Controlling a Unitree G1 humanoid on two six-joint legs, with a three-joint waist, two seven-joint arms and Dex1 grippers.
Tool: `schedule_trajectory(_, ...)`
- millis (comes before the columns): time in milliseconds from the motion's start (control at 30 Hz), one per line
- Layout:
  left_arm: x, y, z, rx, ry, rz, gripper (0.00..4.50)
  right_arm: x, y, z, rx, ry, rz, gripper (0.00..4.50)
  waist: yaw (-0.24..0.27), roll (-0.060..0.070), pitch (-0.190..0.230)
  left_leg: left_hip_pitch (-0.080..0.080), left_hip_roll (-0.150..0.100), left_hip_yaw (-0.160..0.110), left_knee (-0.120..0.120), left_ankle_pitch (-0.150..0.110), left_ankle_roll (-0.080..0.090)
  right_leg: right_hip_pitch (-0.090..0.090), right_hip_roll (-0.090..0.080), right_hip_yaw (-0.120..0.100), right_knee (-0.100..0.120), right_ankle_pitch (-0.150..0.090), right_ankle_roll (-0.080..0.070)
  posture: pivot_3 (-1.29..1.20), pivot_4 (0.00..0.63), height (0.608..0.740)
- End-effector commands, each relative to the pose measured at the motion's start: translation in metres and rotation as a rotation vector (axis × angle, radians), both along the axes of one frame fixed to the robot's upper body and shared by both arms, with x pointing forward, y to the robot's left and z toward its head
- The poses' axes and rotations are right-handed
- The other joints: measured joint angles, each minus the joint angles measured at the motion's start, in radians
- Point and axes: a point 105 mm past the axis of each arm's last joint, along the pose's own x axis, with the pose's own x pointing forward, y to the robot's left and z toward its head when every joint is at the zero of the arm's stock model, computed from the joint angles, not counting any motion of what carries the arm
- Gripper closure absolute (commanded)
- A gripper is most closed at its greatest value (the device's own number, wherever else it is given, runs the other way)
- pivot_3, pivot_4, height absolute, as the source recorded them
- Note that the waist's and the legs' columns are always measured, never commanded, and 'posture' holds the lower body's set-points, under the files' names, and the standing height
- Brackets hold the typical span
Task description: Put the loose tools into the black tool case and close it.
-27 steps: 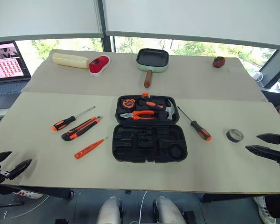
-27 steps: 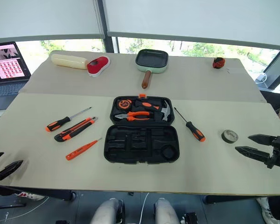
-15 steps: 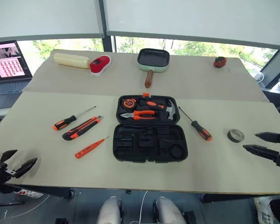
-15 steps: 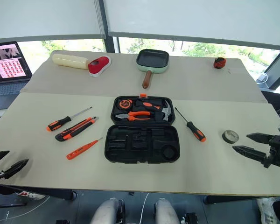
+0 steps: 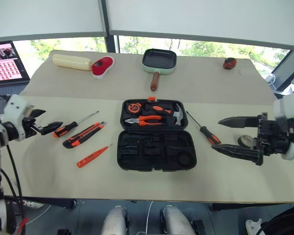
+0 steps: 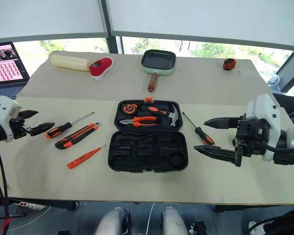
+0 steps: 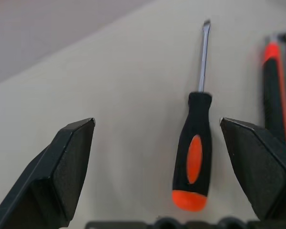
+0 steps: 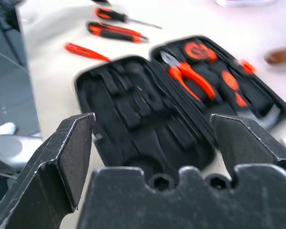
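The black tool case point(image 5: 157, 150) lies open at the table's middle, with pliers point(image 5: 146, 120) and a hammer point(image 5: 177, 115) seated in its far half. Left of it lie a thin screwdriver point(image 5: 74, 124), a thicker black-and-orange tool point(image 5: 83, 135) and an orange tester point(image 5: 93, 156). My left gripper point(image 5: 49, 122) is open at that screwdriver's handle end; in the left wrist view the handle point(image 7: 193, 152) sits between the fingers, untouched. Another screwdriver point(image 5: 206, 131) lies right of the case. My right gripper point(image 5: 216, 134) hangs open above its handle. The tape roll point(image 5: 244, 141) is mostly hidden behind that gripper.
At the table's far side are a green square pan point(image 5: 159, 61), a red-and-white object point(image 5: 103, 66), a cream cylinder point(image 5: 72, 62) and a small red thing point(image 5: 230, 62). A laptop point(image 5: 5, 63) stands off the table's left edge.
Both arms have come in over the table. The left gripper moved from the near-left edge up to the left screwdriver's handle. The right gripper moved left, past the tape roll, to the right screwdriver.
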Motion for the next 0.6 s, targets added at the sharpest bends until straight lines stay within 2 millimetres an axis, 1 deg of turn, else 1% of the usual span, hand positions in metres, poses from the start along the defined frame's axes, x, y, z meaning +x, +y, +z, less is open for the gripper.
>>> schedule_trajectory(33,0.01,-0.006,-0.002,0.037,0.018,-0.045,0.0,-0.007,0.01,0.007,0.01,-0.032,0.034,0.01,0.005,-0.001,0.0,-0.001,0.0,-0.001,0.001,0.0,0.0,0.0,0.0,-0.001,0.0,0.0,0.0,0.0,0.15,0.74)
schedule_trajectory(167,0.014,-0.015,-0.01,0.06,0.064,-0.098,0.0,-0.008,0.01,0.007,0.024,-0.037,0.023,0.01,0.009,-0.001,0.001,-0.004,0.0,-0.003,0.006,0.0,0.001,0.0,0.0,-0.002,0.0,0.001,0.001,0.0,0.15,0.74)
schedule_trajectory(233,0.015,-0.018,-0.013,0.066,0.085,-0.113,0.52,-0.007,0.009,0.005,0.023,-0.04,0.012,0.0,0.011,-0.002,0.0,-0.005,0.0,-0.004,0.007,0.0,0.001,0.0,0.0,-0.002,0.001,0.001,0.001,0.0,0.15,0.74)
schedule_trajectory(267,0.015,-0.018,-0.017,0.078,0.103,-0.12,0.68,-0.007,0.009,0.004,0.022,-0.042,0.01,0.0,0.012,-0.002,0.0,-0.005,0.0,-0.004,0.008,0.0,0.001,0.0,0.0,-0.002,0.001,0.001,0.001,0.0,0.15,0.74)
schedule_trajectory(300,0.014,-0.018,-0.019,0.087,0.117,-0.124,1.12,-0.008,0.009,0.003,0.022,-0.042,0.009,0.0,0.012,-0.002,0.0,-0.005,0.0,-0.005,0.009,0.0,0.001,0.0,0.0,-0.003,0.002,0.001,0.001,0.0,0.15,0.74)
schedule_trajectory(400,0.015,-0.018,-0.019,0.102,0.116,-0.129,2.18,-0.008,0.008,0.001,0.023,-0.045,0.003,0.0,0.011,-0.002,0.0,-0.005,0.0,-0.006,0.01,0.0,0.001,0.001,0.0,-0.003,0.002,0.001,0.001,0.0,0.15,0.74)
schedule_trajectory(467,0.019,-0.02,-0.013,0.103,0.07,-0.132,2.97,-0.009,0.007,0.0,0.023,-0.048,-0.006,0.0,0.011,-0.002,0.0,-0.005,0.0,-0.006,0.012,-0.001,0.001,0.001,0.0,-0.003,0.004,0.001,0.001,0.0,0.15,0.74)
schedule_trajectory(533,0.028,-0.033,0.001,0.067,0.0,-0.168,3.61,-0.009,0.005,-0.002,0.026,-0.048,-0.018,0.0,0.012,-0.002,0.0,-0.006,0.0,-0.007,0.014,-0.001,0.001,0.0,0.0,-0.004,0.006,0.001,0.002,0.0,0.15,0.74)
schedule_trajectory(567,0.031,-0.039,0.007,0.056,-0.031,-0.188,3.63,-0.01,0.005,-0.003,0.026,-0.047,-0.023,0.0,0.014,-0.003,0.001,-0.007,0.0,-0.007,0.015,-0.001,0.001,0.0,0.0,-0.004,0.007,0.001,0.002,0.0,0.15,0.74)
schedule_trajectory(600,0.036,-0.049,0.019,0.036,-0.075,-0.221,3.63,-0.011,0.004,-0.005,0.026,-0.046,-0.029,0.0,0.016,-0.003,0.001,-0.007,0.0,-0.008,0.016,-0.001,0.001,0.001,0.0,-0.005,0.008,0.001,0.002,0.0,0.15,0.74)
